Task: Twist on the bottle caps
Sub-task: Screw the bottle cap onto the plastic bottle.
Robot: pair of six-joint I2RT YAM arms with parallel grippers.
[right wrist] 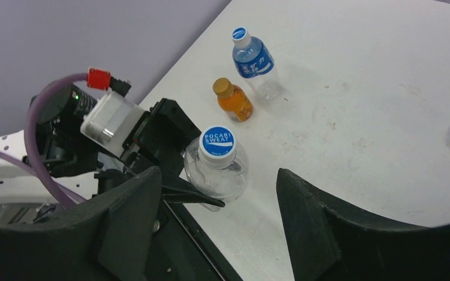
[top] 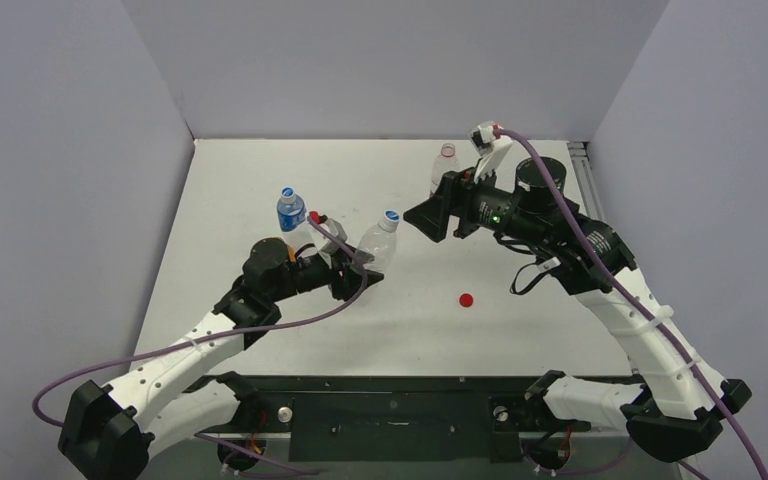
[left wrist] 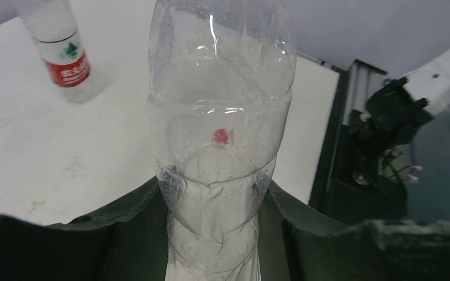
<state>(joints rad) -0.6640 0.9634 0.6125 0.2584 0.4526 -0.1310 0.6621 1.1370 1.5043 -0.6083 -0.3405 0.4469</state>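
My left gripper (top: 363, 270) is shut on the lower body of a clear bottle (left wrist: 220, 117), which leans a little. A blue-and-white cap (right wrist: 218, 142) sits on that bottle's neck. My right gripper (top: 423, 217) hangs open just right of and above the cap, touching nothing. A loose red cap (top: 466, 299) lies on the table, and it also shows through the clear bottle as a red cap (left wrist: 221, 136). The blue-labelled bottle (right wrist: 253, 61) carries a blue-and-white cap (right wrist: 239, 34). The small orange bottle (right wrist: 233, 100) has a gold cap (right wrist: 222, 86).
A red-labelled bottle (top: 445, 165) stands uncapped at the back of the white table (top: 520, 330), close behind my right arm. Grey walls close in the table on three sides. A black rail (top: 400, 385) runs along the near edge.
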